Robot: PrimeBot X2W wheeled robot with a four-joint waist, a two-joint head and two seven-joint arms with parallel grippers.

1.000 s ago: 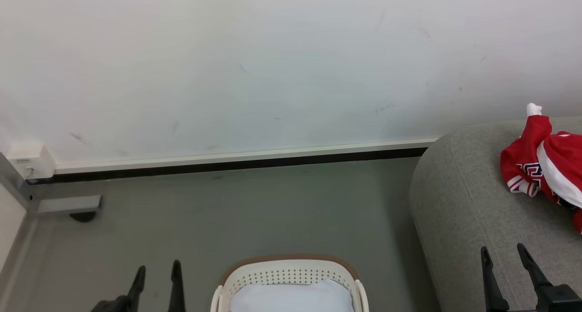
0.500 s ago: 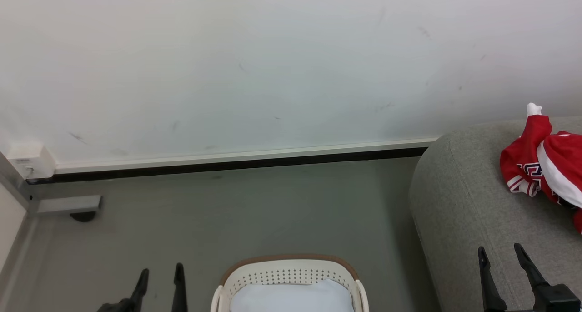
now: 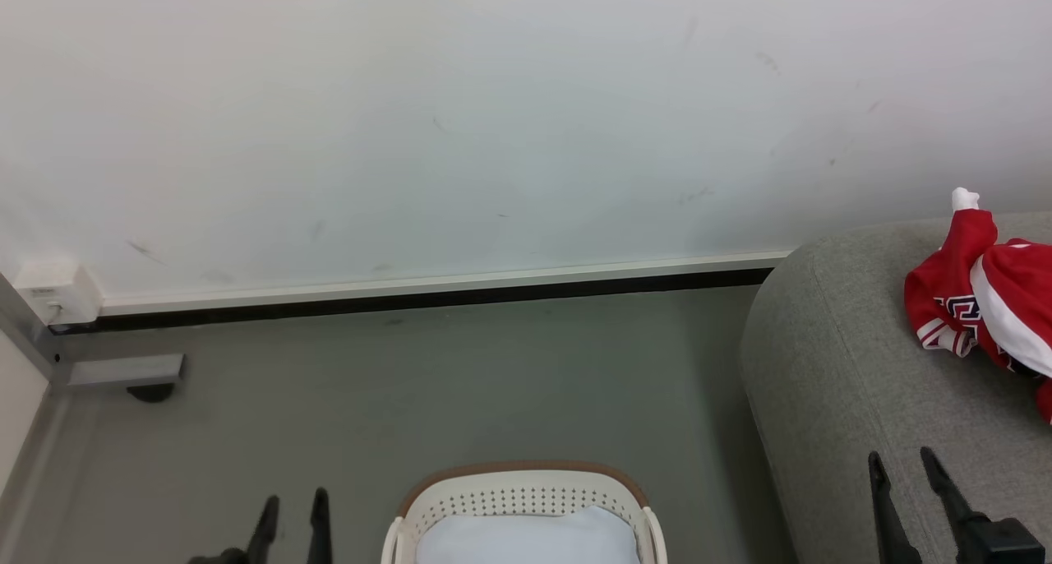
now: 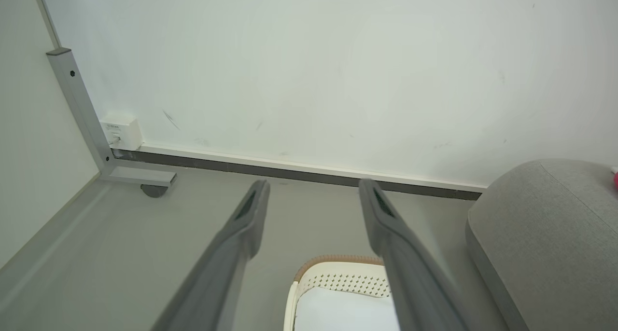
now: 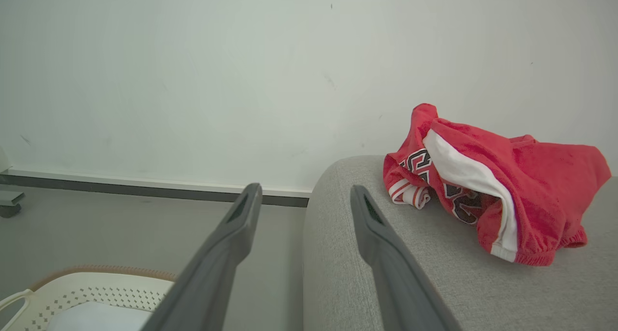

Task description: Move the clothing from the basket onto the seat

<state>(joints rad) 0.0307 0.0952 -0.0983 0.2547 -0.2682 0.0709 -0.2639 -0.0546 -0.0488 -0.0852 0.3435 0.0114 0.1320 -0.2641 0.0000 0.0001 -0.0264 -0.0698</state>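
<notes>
The left gripper (image 3: 294, 500) hangs with its two dark fingers parted and nothing between them, low over the grey floor (image 3: 460, 375) just to the left of the basket (image 3: 526, 469). The right gripper (image 3: 900, 459) is likewise spread and empty; in the head view it stands before the near part of the seat (image 3: 830, 367), and in its own wrist view its fingers frame the seat's rounded left end. The clothing (image 3: 974, 288) lies in a crumpled red heap on top of the seat, toward its back edge by the wall (image 3: 493, 120) and well apart from both grippers. A broad white stripe runs across the heap, black-and-white block letters show on a fold, and a small white tip pokes up at the top. The basket sits on the floor between the two grippers and apart from the seat's left end. Its brown rim and perforated cream wall face the wall, and a plain white cloth (image 3: 526, 538) lies inside it. At the floor's far left corner a grey metal frame (image 3: 123, 370) rests on a dark caster, beside a small white box (image 3: 51, 291) mounted low on the wall.
</notes>
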